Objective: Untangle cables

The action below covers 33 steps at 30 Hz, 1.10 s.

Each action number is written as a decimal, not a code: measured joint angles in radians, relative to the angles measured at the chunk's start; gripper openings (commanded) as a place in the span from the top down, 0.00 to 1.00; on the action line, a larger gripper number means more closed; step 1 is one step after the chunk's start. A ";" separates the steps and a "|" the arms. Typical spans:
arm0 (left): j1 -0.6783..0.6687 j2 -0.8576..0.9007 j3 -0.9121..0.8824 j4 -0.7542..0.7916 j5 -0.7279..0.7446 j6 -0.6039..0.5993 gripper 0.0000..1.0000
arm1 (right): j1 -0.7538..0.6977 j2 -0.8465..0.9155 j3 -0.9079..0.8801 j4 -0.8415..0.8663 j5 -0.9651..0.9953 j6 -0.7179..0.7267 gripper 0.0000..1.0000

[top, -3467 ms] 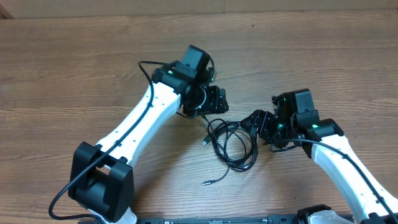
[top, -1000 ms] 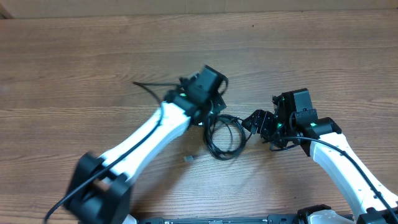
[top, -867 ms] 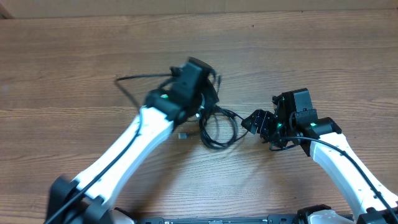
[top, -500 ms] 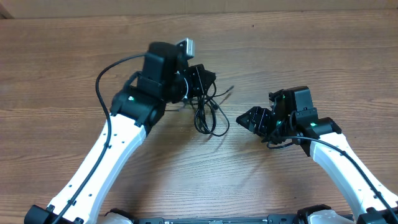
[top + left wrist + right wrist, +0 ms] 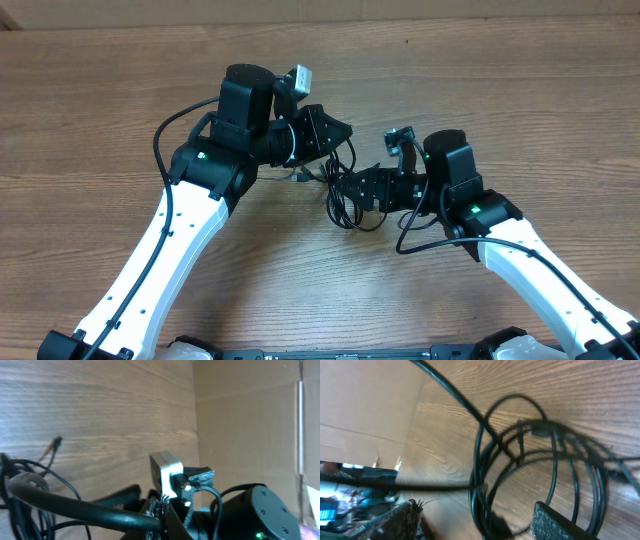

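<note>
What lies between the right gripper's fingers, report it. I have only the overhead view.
Observer: In the right wrist view, the cables loop just ahead of the right gripper, which is open, and one bunch drops between its fingers.
Operator: Now find me a loose plug.
Observer: The left wrist view shows one plug end sticking out clear of the tangle.

We see the cables [image 5: 345, 195] bunched mid-bench [image 5: 500, 90]. Left claw [image 5: 338, 132] is shut and raised over the bench, holding up some of the cables' strands. Right claw [image 5: 360, 188] is just right of them, fingers straddling the loops.
</note>
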 measured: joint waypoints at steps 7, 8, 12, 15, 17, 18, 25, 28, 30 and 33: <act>0.002 0.000 0.000 0.040 0.108 -0.029 0.96 | 0.020 0.002 0.000 0.010 0.111 -0.003 0.86; 0.002 0.000 0.000 0.051 0.123 -0.029 0.96 | 0.020 0.002 0.000 0.013 0.118 -0.003 0.96; 0.019 0.000 0.000 0.062 0.153 -0.027 0.96 | 0.022 0.006 0.000 0.058 0.131 0.002 0.96; 0.037 0.000 0.000 0.054 0.161 0.002 0.96 | 0.022 0.008 -0.001 0.137 0.121 0.031 0.96; 0.048 0.000 0.000 0.018 0.160 0.026 0.96 | 0.022 0.008 -0.001 0.181 0.107 0.052 0.96; 0.054 0.000 0.000 -0.004 0.160 0.036 0.96 | 0.022 0.008 -0.001 0.205 0.099 0.065 0.96; 0.096 0.000 0.000 -0.074 0.169 0.064 0.95 | 0.024 0.007 -0.001 0.289 0.061 0.097 0.51; 0.114 0.000 0.000 -0.072 0.201 0.068 0.96 | 0.023 0.007 -0.001 0.281 0.059 0.098 0.51; 0.121 0.000 0.000 -0.072 0.225 0.068 0.96 | 0.023 0.007 -0.001 0.263 0.061 0.099 0.51; 0.126 0.000 0.000 -0.072 0.253 0.066 0.96 | 0.023 0.007 0.000 0.245 0.075 0.099 0.49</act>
